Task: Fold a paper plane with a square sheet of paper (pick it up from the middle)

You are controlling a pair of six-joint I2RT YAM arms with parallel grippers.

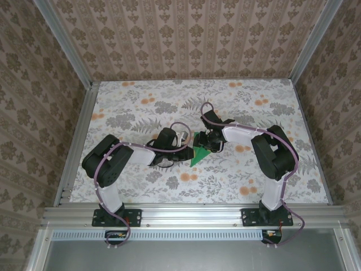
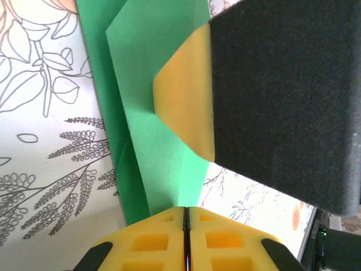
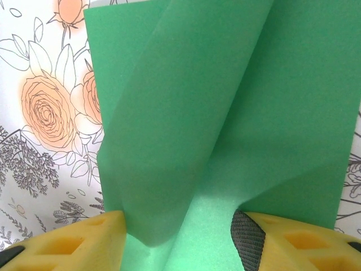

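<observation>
Green paper point(image 3: 225, 113) cut off top & btm, R wrist view

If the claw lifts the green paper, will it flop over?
Probably floppy: the green paper bends in soft curves inside the right claw. Likely very light, since it looks so thin. Its creases may stiffen it a little.

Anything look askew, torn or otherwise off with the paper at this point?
Nothing torn or spilled. The partly folded green paper is not flat: in the right wrist view it bulges in a loose curl between the open right tool's fingers, while the left tool pinches its crease.
</observation>
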